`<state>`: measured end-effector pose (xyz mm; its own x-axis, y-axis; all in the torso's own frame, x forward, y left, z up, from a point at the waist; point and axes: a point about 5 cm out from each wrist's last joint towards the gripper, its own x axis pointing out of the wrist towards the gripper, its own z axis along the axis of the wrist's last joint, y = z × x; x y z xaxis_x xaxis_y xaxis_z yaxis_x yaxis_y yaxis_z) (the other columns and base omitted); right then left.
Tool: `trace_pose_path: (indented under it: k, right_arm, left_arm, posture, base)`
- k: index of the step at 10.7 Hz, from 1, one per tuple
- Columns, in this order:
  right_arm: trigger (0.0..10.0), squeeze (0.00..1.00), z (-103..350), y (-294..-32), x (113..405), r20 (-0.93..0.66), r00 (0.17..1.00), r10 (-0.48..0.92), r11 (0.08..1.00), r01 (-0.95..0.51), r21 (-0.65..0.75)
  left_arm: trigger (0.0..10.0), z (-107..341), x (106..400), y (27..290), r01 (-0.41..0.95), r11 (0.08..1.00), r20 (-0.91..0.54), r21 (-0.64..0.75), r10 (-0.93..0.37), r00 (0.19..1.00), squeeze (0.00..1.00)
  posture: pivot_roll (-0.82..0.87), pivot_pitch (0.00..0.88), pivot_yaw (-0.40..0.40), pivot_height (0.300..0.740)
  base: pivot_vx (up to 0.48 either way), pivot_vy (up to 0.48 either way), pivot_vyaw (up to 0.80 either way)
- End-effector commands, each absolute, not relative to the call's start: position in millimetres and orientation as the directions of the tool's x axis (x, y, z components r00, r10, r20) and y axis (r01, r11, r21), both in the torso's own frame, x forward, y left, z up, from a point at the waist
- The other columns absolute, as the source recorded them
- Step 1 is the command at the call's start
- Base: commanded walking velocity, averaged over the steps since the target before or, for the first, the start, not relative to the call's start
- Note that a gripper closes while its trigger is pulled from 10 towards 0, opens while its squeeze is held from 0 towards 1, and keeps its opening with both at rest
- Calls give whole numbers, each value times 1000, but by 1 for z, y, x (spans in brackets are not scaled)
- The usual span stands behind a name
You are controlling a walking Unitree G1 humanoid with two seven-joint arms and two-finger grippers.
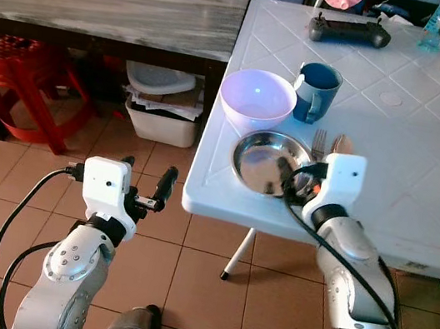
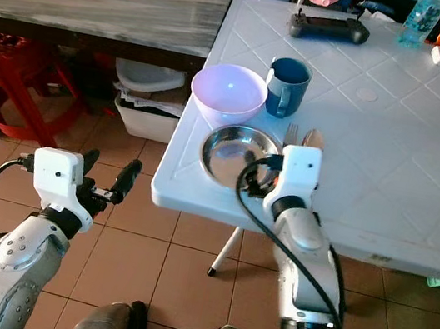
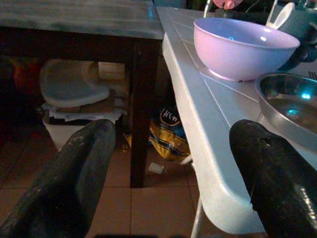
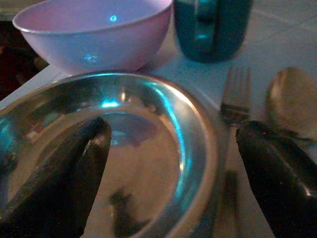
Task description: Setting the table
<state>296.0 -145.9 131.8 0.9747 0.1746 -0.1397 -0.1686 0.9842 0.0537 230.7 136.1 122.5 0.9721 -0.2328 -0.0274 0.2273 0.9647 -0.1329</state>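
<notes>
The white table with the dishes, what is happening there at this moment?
The robot is setting a place at the near corner of the white plastic table. Its right gripper is open over the round steel plate, one finger above the plate and one beyond the metal fork beside it. A spoon, a lilac plastic bowl and a blue mug stand close by. The left gripper is open, off the table's edge, holding nothing.

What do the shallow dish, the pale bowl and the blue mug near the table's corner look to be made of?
Shallow dish: polished metal, likely stainless steel; it mirrors light and the right gripper hovering over it, fingers open. Bowl: lilac, smooth with a soft sheen, probably plastic or melamine. Mug: dark blue-teal, evenly coloured; plastic or glazed ceramic, which one cannot be told.
</notes>
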Motion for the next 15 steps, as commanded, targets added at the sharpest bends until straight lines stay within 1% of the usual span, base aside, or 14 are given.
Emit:
trace_pose_path:
  k: [1, 2, 3, 9, 11, 13, 15]
  right_arm:
    - [7373, 0, 125, -145, 294, -174, 967, 188, 981, -175, 87]
    - [2784, 0, 124, -145, 295, -184, 965, 188, 980, -172, 99]
    - [0, 0, 122, -145, 295, -201, 962, 186, 979, -164, 121]
    - [0, 0, 109, -139, 289, -302, 923, 239, 960, -178, 214]
    - [0, 0, 101, -141, 285, -384, 896, 222, 961, -134, 242]
    - [0, 0, 92, -145, 281, -457, 865, 206, 963, -97, 250]
    - [0, 0, 89, -145, 279, -490, 846, 210, 966, -101, 238]
  left_arm:
    - [10000, 126, 228, 135, 243, 962, -22, -128, -248, 969, 0]
    - [10000, 126, 227, 135, 244, 961, -23, -128, -249, 968, 0]
    - [10000, 126, 227, 135, 246, 961, -24, -126, -251, 968, 0]
    - [10000, 126, 226, 135, 254, 959, -33, -127, -260, 965, 0]
    - [10000, 125, 225, 133, 261, 956, -34, -132, -267, 963, 0]
    - [10000, 125, 225, 133, 266, 955, -35, -133, -273, 961, 0]
    - [10000, 125, 224, 131, 277, 951, -40, -137, -284, 958, 0]
  posture:
    - [-9, 168, 48, 740]
    - [-9, 170, 49, 740]
    - [-9, 173, 49, 740]
    - [-7, 182, 49, 740]
    - [-11, 184, 48, 740]
    - [-12, 186, 45, 740]
    - [-10, 184, 44, 740]
  base:
    - [0, 0, 0]
    - [0, 0, 0]
    - [0, 0, 0]
    - [0, 0, 0]
    - [0, 0, 0]
    - [0, 0, 0]
    - [0, 0, 0]
